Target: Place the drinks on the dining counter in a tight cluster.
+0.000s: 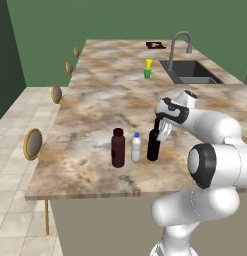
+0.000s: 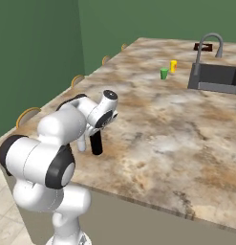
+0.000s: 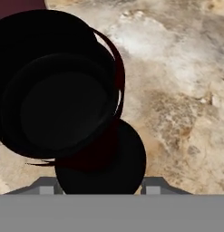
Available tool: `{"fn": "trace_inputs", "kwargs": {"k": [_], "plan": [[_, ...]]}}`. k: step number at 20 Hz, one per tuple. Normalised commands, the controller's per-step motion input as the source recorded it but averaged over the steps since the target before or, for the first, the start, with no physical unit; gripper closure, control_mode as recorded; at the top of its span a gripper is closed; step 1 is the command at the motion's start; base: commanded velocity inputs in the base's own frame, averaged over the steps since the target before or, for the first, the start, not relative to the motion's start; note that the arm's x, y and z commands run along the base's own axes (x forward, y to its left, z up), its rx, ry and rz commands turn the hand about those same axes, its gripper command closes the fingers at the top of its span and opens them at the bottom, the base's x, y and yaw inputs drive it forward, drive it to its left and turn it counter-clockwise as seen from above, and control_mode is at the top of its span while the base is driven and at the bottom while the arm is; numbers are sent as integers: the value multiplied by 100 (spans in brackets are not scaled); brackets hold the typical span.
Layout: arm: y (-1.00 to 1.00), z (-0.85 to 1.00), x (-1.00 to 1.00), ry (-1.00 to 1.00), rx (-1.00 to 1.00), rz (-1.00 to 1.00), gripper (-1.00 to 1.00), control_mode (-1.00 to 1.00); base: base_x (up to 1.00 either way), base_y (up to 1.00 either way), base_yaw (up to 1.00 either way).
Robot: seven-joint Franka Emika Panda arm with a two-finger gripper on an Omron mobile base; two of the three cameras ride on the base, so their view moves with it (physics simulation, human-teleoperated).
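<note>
On the marbled worktop (image 1: 90, 107), near its front edge, three drinks stand upright in a close row. From left to right: the squat maroon bottle (image 1: 118, 148), just beside it the small clear bottle (image 1: 136, 147) with a blue cap, then the black wine bottle (image 1: 153, 144). The claw (image 1: 161, 131) is pinching the wine bottle's upper body from the right. Far back stand a green item, a yellow one (image 1: 148, 69), the sink (image 1: 191, 72) and faucet (image 1: 179, 42)

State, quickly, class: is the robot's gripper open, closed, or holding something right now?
Gripper: jaws closed around the upper body of the tall slim black wine bottle, which stands on the beige-brown marbled stone counter.
</note>
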Motion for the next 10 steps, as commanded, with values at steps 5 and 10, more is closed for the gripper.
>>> {"fn": "trace_inputs", "kwargs": {"k": [5,10], "plan": [[0,0,0,0,0,0,-100,-100,0,0,0],[0,0,-5,0,0,0,-100,-100,0,0,0]]}}
